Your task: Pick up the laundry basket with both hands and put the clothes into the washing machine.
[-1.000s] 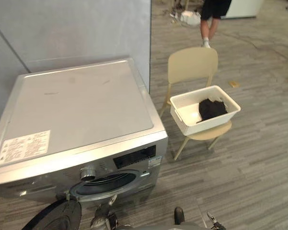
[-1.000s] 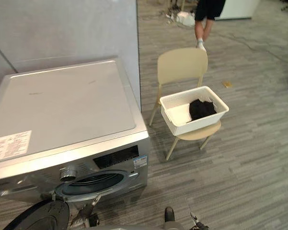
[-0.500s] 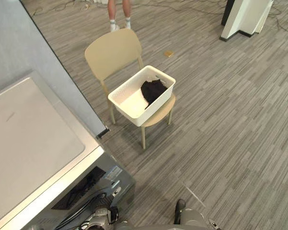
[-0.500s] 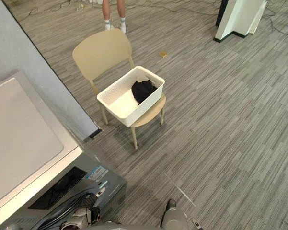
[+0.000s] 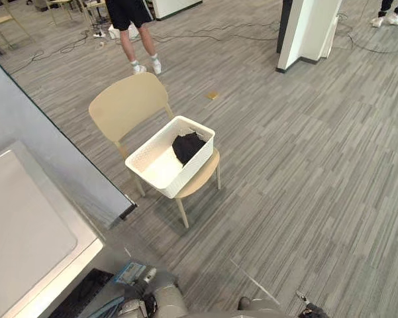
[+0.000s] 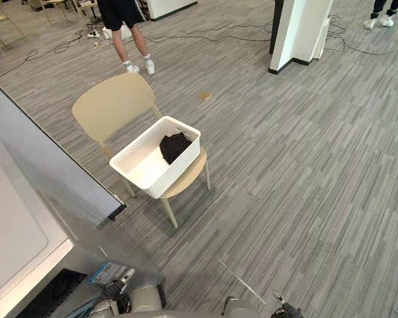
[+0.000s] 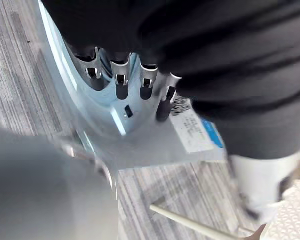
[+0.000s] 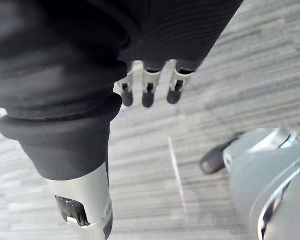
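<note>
1. We see a grey striped floor [image 5: 304,165] across the whole room.
2. The washing machine [image 5: 26,225] sits at our lower left, its pale flat top facing up. Its silver front also shows in the left wrist view.
3. A grey partition wall [image 5: 46,146] runs behind the machine, and its end stands just beside the chair.
4. A white pillar [image 5: 308,30] stands at the far side of the room, well apart from the chair.
5. A person's bare legs [image 5: 138,40], in white socks and shoes, stand on the floor beyond the chair.
6. The beige chair [image 5: 126,106] stands on the floor near the machine, with its backrest towards the person.
7. The white laundry basket [image 5: 193,165] rests on the chair seat, set at an angle. Neither hand touches it.
8. The dark clothes [image 5: 187,146] lie bunched in the far end of the basket, and the rest of its bottom is bare.
9. Our left hand [image 7: 121,82] hangs in front of the machine's silver front, fingers loose and straight, holding nothing.
10. Our right hand [image 8: 147,90] hangs over the floor, fingers and thumb relaxed, likewise grasping nothing.
11. A small tan object [image 5: 212,95] lies on the floor beyond the chair. We cannot tell what it is.
</note>
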Robot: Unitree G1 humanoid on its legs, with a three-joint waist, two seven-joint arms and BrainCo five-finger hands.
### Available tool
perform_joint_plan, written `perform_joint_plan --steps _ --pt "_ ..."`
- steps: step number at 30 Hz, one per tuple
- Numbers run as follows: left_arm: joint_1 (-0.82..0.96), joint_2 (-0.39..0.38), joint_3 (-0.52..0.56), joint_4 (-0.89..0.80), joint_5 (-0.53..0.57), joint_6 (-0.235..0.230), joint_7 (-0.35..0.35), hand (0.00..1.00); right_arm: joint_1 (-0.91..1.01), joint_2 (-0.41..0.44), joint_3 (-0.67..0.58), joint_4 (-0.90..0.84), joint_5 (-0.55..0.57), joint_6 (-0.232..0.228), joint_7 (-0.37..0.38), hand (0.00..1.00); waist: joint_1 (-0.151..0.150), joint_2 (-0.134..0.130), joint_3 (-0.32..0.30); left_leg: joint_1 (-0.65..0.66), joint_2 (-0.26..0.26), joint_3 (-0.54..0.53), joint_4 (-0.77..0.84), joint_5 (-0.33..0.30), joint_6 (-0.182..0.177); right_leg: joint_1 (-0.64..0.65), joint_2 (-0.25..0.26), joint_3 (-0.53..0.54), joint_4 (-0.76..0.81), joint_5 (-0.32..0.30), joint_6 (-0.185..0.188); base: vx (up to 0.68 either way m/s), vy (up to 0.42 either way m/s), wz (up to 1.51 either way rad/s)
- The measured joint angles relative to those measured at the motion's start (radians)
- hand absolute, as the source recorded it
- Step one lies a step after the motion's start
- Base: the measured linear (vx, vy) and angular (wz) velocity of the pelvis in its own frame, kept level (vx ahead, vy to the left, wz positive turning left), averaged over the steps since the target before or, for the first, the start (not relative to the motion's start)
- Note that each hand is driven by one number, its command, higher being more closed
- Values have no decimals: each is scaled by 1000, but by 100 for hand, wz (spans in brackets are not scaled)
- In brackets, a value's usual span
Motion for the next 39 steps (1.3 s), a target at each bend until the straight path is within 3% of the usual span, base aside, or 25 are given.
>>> perform_joint_plan --steps 2,5,6,7,11,12,13,15,17,20,21,23,24,25,27,28,30,31,32,33,34,35,36,38,39 --pt "-12 -17 74 11 -87 43 -31 0 -35 37 6 -14 -8 2 3 0 16 -1 2 6 -52 13 -285 -24 30 14 5 16 -5 0 2 226 108 -44" --pt "-16 -43 159 1 -163 89 -56 0 -70 74 45 -68 -11 -3 5 0 32 6 5 29 -64 -22 -615 14 6 8 4 40 1 -28 32 183 136 -15" --pt "-24 -30 171 6 -188 152 -90 0 -81 101 85 -69 -32 -3 9 0 52 -16 3 63 -109 -20 -680 40 15 -3 -24 55 18 -63 36 84 90 16" --pt "-25 -20 171 13 -193 168 -95 0 -91 110 90 -64 -43 -3 9 0 51 -20 1 71 -130 -31 -694 39 15 0 -36 52 21 -75 50 127 56 41" --pt "63 -12 170 21 -176 145 -34 0 -90 91 98 -67 -78 0 20 0 52 -48 -7 176 -215 -35 -721 18 42 53 -128 31 127 -188 79 184 6 14" --pt "93 -12 175 22 -179 143 -25 0 -80 84 100 -75 -81 -1 27 0 56 -48 -6 202 -227 -18 -726 -6 40 -24 -148 47 339 -210 89 220 -21 -40" --pt "116 -15 174 22 -163 133 -13 0 -69 84 101 -87 -87 2 30 0 57 -49 -5 216 -225 -7 -713 -24 41 -164 -166 92 624 -155 101 176 -33 -27" --pt "135 -9 142 18 -136 114 19 0 -35 83 95 -100 -85 6 30 0 53 -50 0 246 -215 -31 -685 -38 59 -264 -173 132 872 -4 100 163 -104 34" --pt "147 -3 89 16 -101 99 36 0 4 47 52 -106 -87 5 26 0 42 -31 6 286 -181 -84 -664 -46 42 -332 -216 124 974 -47 93 201 -240 78" --pt "139 -12 58 1 -68 71 45 0 34 50 2 -108 -87 7 25 0 39 -3 -6 286 -109 -157 -673 -69 -19 -364 -288 145 711 -57 68 125 -434 60" --pt "140 -17 49 -27 -57 38 36 0 64 61 -1 -105 -85 9 25 0 32 -8 -29 280 -70 -202 -664 -82 -68 -314 -259 285 463 -46 91 160 -674 61" --pt "142 -6 51 -80 -47 8 31 0 93 74 1 -84 -86 17 26 0 12 -58 -62 269 -61 -263 -642 -105 -126 -255 -257 364 320 30 150 121 -535 72" --pt "143 8 52 -94 -36 -1 22 0 112 81 5 -63 -86 23 26 0 12 -83 -88 270 -39 -287 -639 -112 -168 -234 -257 336 303 -77 263 135 -564 62" --pt "140 -20 54 -91 -26 0 15 0 119 57 3 -41 -86 28 25 0 10 -42 -100 275 25 -321 -648 -117 -179 -233 -204 290 341 -102 237 163 -571 25" --pt "145 -76 75 -101 -26 -11 13 0 121 6 2 -39 -87 29 25 0 13 10 -127 307 81 -335 -663 -46 -140 -244 -122 264 395 -158 194 195 -582 1" --pt "143 -79 79 -101 -31 -11 12 0 120 2 1 -38 -87 29 25 0 13 10 -127 300 87 -339 -651 -11 -131 -233 -116 252 398 -165 183 164 -472 38" --pt "140 -88 125 -101 -52 -10 7 0 117 0 -10 -31 -86 29 26 0 8 9 -127 192 130 -334 -500 98 -13 -148 -86 146 344 -166 136 101 -325 95" --pt "140 -88 149 -101 -62 -10 5 0 114 5 -23 -29 -86 29 26 0 9 7 -125 156 147 -317 -471 136 16 -121 -77 108 320 -159 124 96 -323 119" --pt "145 -79 174 -99 -70 -10 -2 0 97 16 -59 1 -85 26 27 0 10 -11 -123 123 188 -219 -465 212 61 -70 -67 45 266 -141 93 125 -320 138" --pt "143 -66 187 -90 -71 -9 -7 0 90 29 -89 17 -81 24 27 0 11 -28 -120 101 203 -86 -399 190 89 -21 -75 -25 211 -127 76 116 -213 146" --pt "139 -59 186 -86 -70 -6 -8 0 89 24 -104 26 -77 22 26 0 10 -31 -121 92 195 -19 -365 156 89 4 -77 -50 179 -117 72 120 -138 147" --pt "143 -55 179 -72 -66 -5 -8 0 89 15 -123 29 -76 23 27 0 9 -32 -120 97 165 69 -370 97 43 35 -80 -95 135 -99 76 106 -74 140" --pt "147 -54 172 -46 -61 -3 -8 0 68 -4 -161 41 -76 23 27 0 13 -29 -112 148 69 129 -494 34 -6 51 -91 -146 101 -84 79 103 -42 132" --pt "146 -37 164 -10 -64 3 -9 0 41 -8 -187 59 -76 22 29 0 13 -40 -91 222 9 164 -678 43 -14 69 -110 -187 80 -79 85 84 -17 83" --pt "149 -28 147 8 -54 10 -9 0 10 -8 -197 67 -75 23 29 0 19 -49 -79 254 -26 175 -771 103 -3 84 -120 -208 41 -61 94 69 -37 46"
